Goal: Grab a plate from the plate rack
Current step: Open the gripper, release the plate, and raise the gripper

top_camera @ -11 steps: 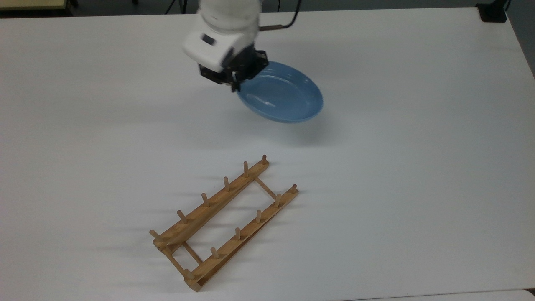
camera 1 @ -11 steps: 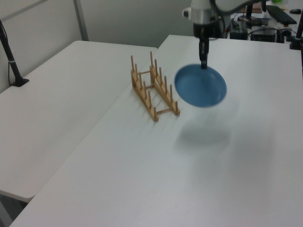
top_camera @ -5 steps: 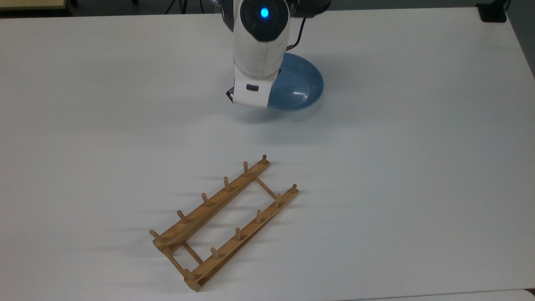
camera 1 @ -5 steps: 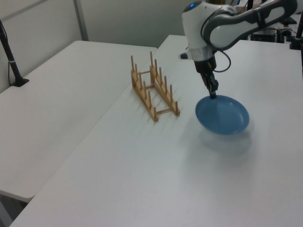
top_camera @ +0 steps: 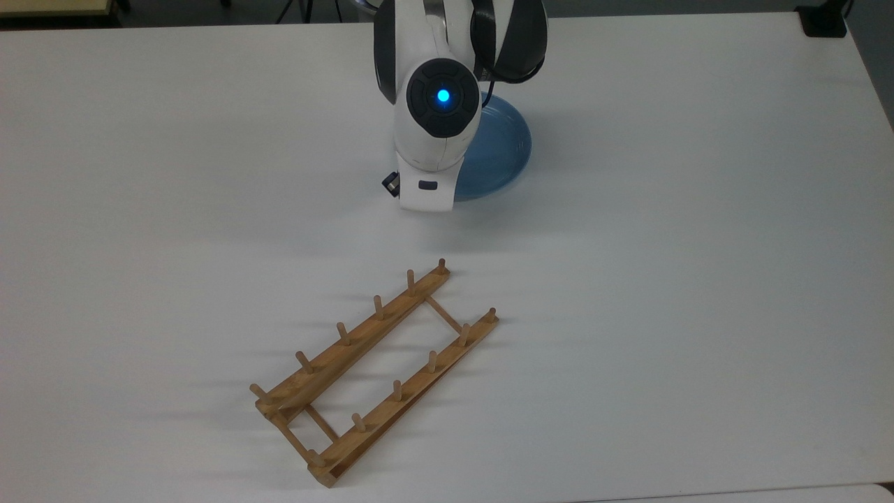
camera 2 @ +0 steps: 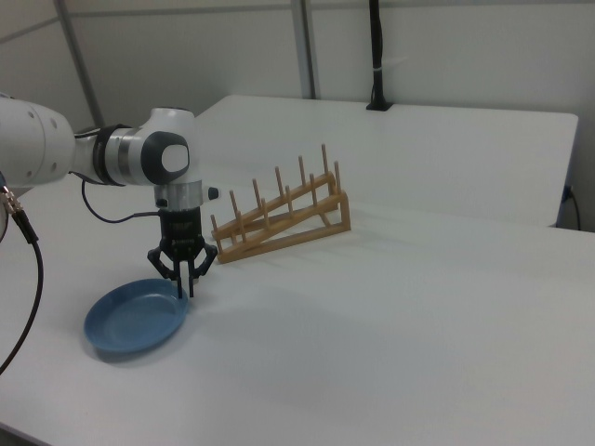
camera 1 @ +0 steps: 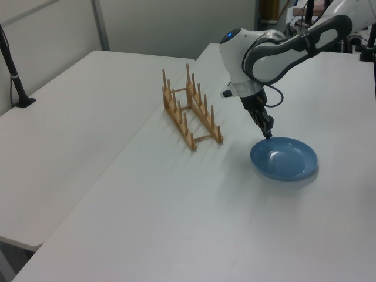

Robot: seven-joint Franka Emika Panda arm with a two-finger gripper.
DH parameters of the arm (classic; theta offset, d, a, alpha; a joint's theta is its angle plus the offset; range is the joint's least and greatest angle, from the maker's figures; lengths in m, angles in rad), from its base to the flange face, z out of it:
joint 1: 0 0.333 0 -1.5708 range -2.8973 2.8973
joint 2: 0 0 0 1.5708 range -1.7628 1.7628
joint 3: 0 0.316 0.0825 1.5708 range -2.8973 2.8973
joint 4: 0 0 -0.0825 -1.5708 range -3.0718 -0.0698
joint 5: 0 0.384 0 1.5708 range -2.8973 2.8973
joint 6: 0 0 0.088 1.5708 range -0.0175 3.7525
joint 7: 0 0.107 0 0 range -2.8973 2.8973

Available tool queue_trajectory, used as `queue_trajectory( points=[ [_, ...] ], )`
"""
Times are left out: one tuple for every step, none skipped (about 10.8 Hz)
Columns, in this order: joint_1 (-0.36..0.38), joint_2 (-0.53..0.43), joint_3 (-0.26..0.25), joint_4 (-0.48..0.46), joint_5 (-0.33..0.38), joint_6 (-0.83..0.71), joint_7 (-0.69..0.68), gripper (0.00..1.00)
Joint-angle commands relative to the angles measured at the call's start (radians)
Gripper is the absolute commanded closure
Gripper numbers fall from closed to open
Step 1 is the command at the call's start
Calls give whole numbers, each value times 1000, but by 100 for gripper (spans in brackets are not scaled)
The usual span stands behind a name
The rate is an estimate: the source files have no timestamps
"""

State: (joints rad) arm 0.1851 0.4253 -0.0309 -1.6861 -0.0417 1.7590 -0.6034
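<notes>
White tabletop (top_camera: 698, 279), round blue plate (camera 1: 284, 158), pegged wooden rack (top_camera: 374, 363)

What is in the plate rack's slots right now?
Nothing stands between the pegs of the plate rack. The plate lies on the white table apart from it, the gripper at its rim.

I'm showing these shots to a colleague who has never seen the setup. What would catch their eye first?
Probably the light blue plate, lying flat on the white table with the gripper at its rim. Next, the bare wooden plate rack, standing apart from the plate toward the left view's left, and the arm's glowing blue light.
</notes>
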Motion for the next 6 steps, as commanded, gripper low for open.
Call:
queue_trajectory(
  points=[
    [5, -54, -11, 57, -24, -16, 141, 39],
    [5, -89, -11, 63, -55, -13, 219, 18],
    [1, -133, -12, 65, -78, -13, 296, 0],
    [-6, -186, -20, 65, -86, -16, 365, 0],
    [-27, -247, -24, 63, -86, -19, 426, 0],
    [-67, -297, -20, 63, -77, -19, 503, 0]
  ],
)
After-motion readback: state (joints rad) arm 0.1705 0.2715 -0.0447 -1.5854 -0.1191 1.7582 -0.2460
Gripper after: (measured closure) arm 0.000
